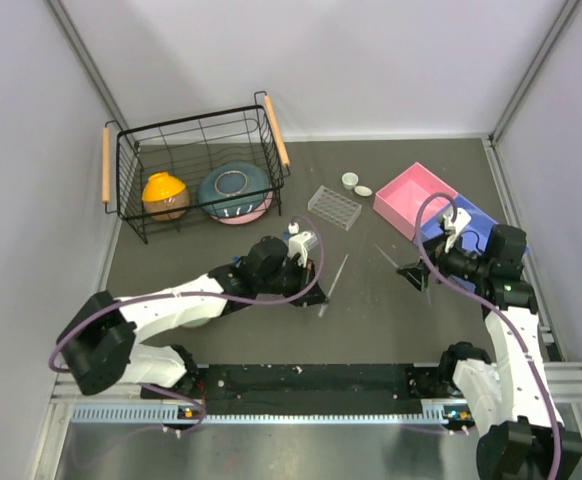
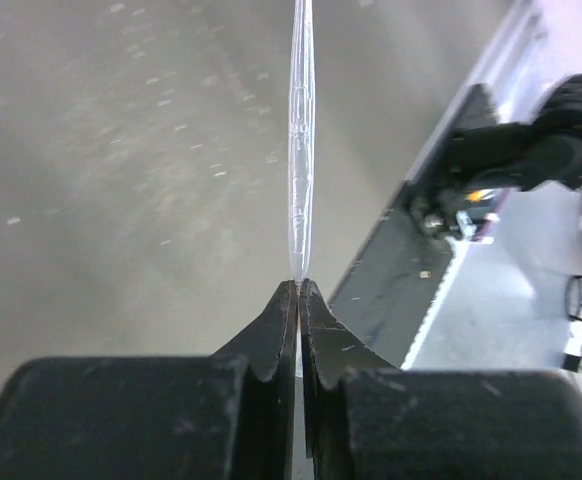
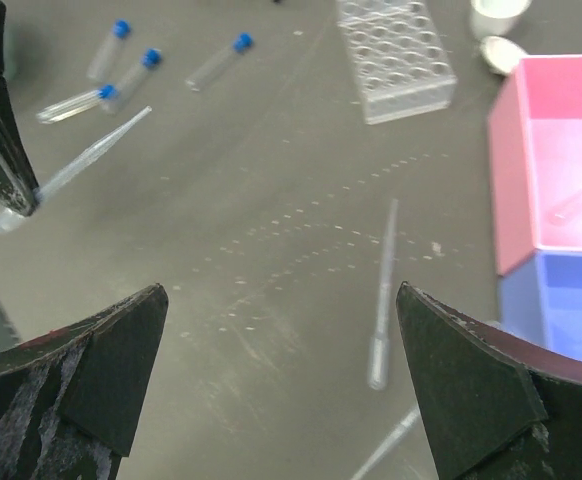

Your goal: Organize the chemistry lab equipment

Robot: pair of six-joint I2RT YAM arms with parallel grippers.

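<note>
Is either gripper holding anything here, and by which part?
The left gripper pinches a pipette close to one end, the rest sticking out past its fingertips. The right gripper is open and holds nothing.

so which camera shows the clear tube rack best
Right wrist: the tube rack is close enough to see its rows of wells, though cropped on top. Top external shows the tube rack whole but small. Left wrist misses it.

Robotics lab cell: white enclosure walls (image 1: pixel 321 60), aluminium rail (image 1: pixel 311 410), tube rack (image 1: pixel 334 207), pipettes (image 3: pixel 382 290).
</note>
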